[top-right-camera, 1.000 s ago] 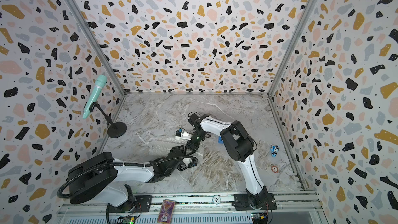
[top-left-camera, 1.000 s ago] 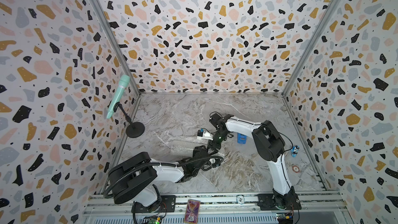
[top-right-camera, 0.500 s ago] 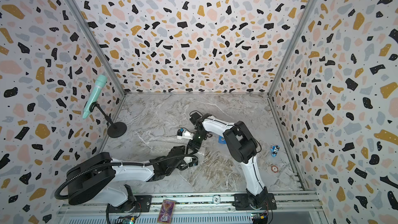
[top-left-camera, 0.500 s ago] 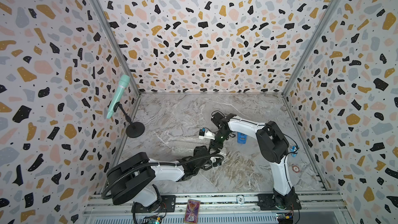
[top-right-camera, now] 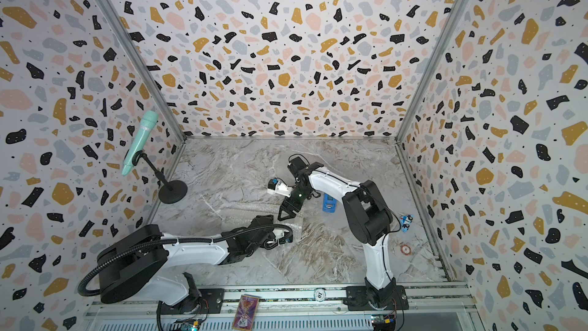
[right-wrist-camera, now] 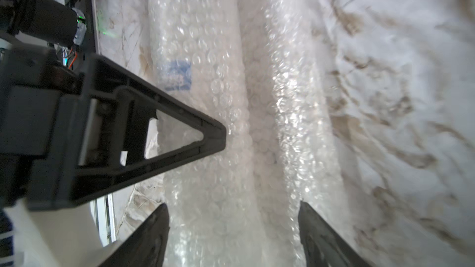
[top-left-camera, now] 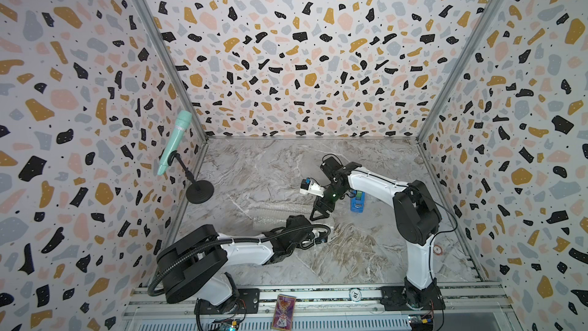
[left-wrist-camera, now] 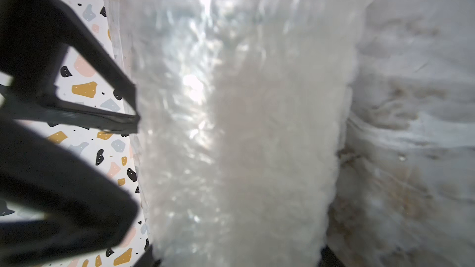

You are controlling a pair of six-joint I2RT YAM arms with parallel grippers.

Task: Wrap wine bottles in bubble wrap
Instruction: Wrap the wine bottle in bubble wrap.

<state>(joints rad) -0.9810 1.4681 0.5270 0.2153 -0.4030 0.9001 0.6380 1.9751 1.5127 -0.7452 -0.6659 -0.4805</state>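
Status: wrapping is well along but not closed.

- The bottle (right-wrist-camera: 195, 93) is lying on its side on the surface (top-left-camera: 366, 249), mid-floor between the two arms. It is showing only through the wrap (right-wrist-camera: 295, 114). Its blue mark (right-wrist-camera: 177, 75) is reading faintly under the bubbles in the right wrist view. The cap is not visible.
- The left fingers (right-wrist-camera: 216, 134) are gripping the roll. In the left wrist view the wrap is filling the whole gap between them.
- The right fingers (right-wrist-camera: 151, 237) are standing wide apart and holding nothing, with the roll running between them in their own wrist view. I cannot tell whether they are touching it.

Done, as I judge it: the sheet is going round the bottle at least once, since bubbles are covering every part of it in view. I cannot tell how many layers there are.

Left, as I judge it:
- A second glistening fold is lying alongside the bottle's bulge, with a crease between the two. The last flap looks loose rather than tucked, so it is waiting to be rolled over.
- The ends are out of sight, so whether they are closed is open.
- No tape is showing on the roll.
- The blue dispenser (top-left-camera: 357, 201) is standing near the right arm, apart from both sets of fingers and apparently untouched. Fixing the seam is probably still to do.
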